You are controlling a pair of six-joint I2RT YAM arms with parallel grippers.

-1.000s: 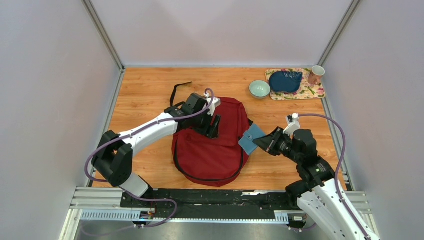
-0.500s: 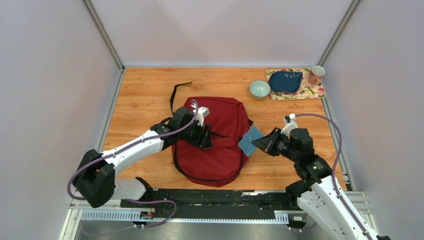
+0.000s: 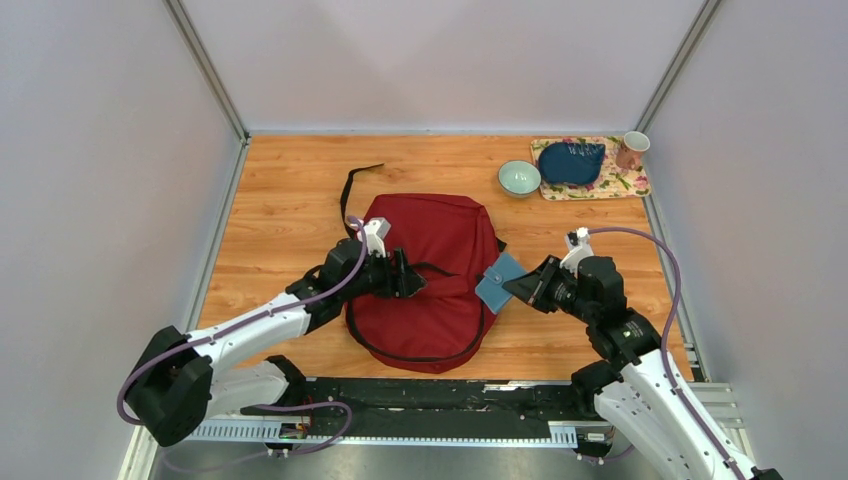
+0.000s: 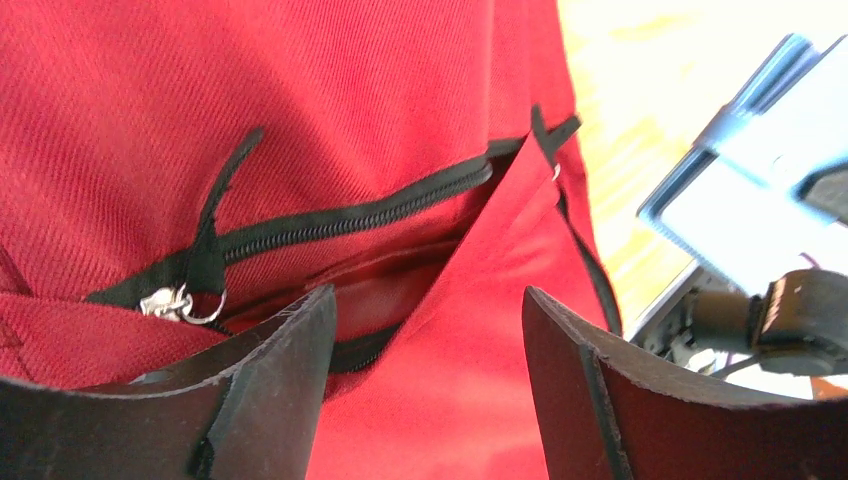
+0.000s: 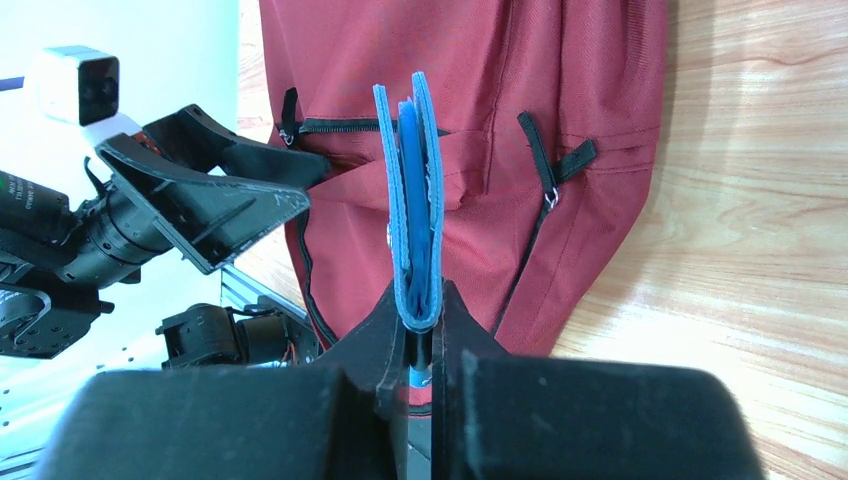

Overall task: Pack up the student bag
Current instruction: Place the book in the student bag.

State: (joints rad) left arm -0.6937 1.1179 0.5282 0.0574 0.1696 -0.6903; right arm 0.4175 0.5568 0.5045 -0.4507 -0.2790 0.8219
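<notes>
Centrally, dark red student bag [image 3: 430,300] lying flat on the wooden tabletop [image 3: 290,200], left claw [image 3: 408,277] spread wide over its gaping front pocket zipper [image 4: 350,220], gripping nothing, right claw [image 3: 517,288] pinching a small blue wallet [image 3: 497,279] at the bag's right edge

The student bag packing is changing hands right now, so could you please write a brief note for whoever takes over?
Left end effector: open, low over the student bag, fingers astride the gaping front pocket.
Right end effector: shut on the blue wallet, held on edge beside the bag's right side in the top view.
Done: pocket unzipped, wallet picked up.
Left: probably wallet into the pocket, then zip shut.
</notes>
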